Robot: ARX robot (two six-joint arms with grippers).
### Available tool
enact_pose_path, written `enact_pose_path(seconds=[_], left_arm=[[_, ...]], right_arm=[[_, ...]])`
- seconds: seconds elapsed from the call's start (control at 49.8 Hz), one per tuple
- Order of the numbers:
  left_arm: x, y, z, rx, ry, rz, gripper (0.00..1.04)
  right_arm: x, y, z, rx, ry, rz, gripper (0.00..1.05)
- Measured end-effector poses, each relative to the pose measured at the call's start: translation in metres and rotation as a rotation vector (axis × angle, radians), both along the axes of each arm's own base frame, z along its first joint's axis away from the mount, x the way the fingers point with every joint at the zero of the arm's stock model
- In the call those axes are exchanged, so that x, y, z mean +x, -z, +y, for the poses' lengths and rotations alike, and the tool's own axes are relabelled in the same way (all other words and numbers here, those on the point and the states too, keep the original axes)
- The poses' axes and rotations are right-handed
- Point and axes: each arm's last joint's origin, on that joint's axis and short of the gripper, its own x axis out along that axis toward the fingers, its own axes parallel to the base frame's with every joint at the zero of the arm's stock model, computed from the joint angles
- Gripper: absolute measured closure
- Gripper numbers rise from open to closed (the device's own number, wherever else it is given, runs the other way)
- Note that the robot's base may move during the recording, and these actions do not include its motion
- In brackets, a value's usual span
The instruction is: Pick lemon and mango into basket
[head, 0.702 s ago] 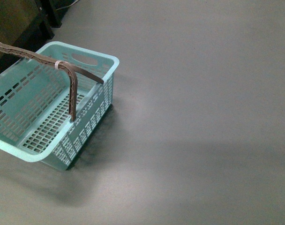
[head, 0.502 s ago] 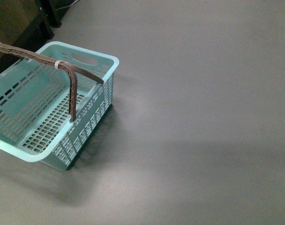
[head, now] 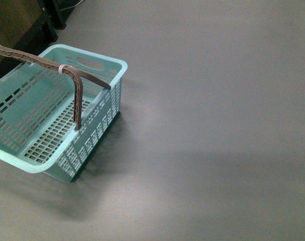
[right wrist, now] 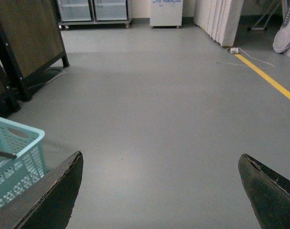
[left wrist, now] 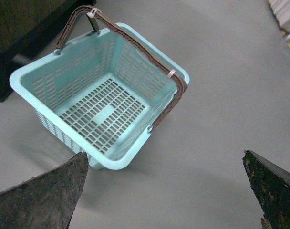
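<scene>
Basket on the floor at 9 o'clock, both grippers spread wide with nothing between the fingers.
Front view, left to right: dark wooden cabinet (head: 12, 20) at 11 o'clock; just beside it the large mint-green slotted plastic basket (head: 100, 128) sits upright at 9 o'clock, part cut by the frame edge. Its two brown swing handles (head: 78, 103) are raised and bound together by a small white tie (head: 62, 69). Smooth grey floor (head: 217, 125) runs from 12 through 6 o'clock. Neither arm shows here. Left wrist view: left gripper (left wrist: 164, 191) hangs above the floor just beside the basket (left wrist: 130, 64), whose slotted bottom is in full sight; dark worn fingers (left wrist: 45, 195) well apart. Right wrist view: right gripper (right wrist: 161, 191) gapes equally, fingers (right wrist: 49, 195) wide apart, a basket corner (right wrist: 25, 157) near one finger and a yellow floor line (right wrist: 269, 81) far off.
</scene>
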Motion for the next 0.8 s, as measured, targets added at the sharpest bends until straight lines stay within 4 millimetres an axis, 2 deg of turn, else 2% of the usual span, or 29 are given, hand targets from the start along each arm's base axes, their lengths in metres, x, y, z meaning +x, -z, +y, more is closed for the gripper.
enact_pose_path(seconds=[0.1,0.221,0.421,0.542,0.662,0.803], left_arm=[[0.014,-0.003,0.005,-0.1,-0.043,0.001,0.07],[0.041,-0.003,0.011,-0.225,-0.085,0.01,0.07],[0.121,0.006,0.023,-0.438,-0.181,0.001,0.07],[0.176,0.035,0.025,-0.524,-0.267,0.072,0.07],[0.224,0.069,0.007,-0.572,-0.28,0.166,0.07],[0.272,0.082,-0.005,-0.616,-0.299,0.18,0.07]], right_arm=[[0.0,0.0,0.0,0.0,0.0,0.0,0.09],[0.0,0.0,0.0,0.0,0.0,0.0,0.09],[0.0,0.0,0.0,0.0,0.0,0.0,0.09],[0.0,0.0,0.0,0.0,0.0,0.0,0.09],[0.0,0.0,0.0,0.0,0.0,0.0,0.09],[0.0,0.0,0.0,0.0,0.0,0.0,0.09]])
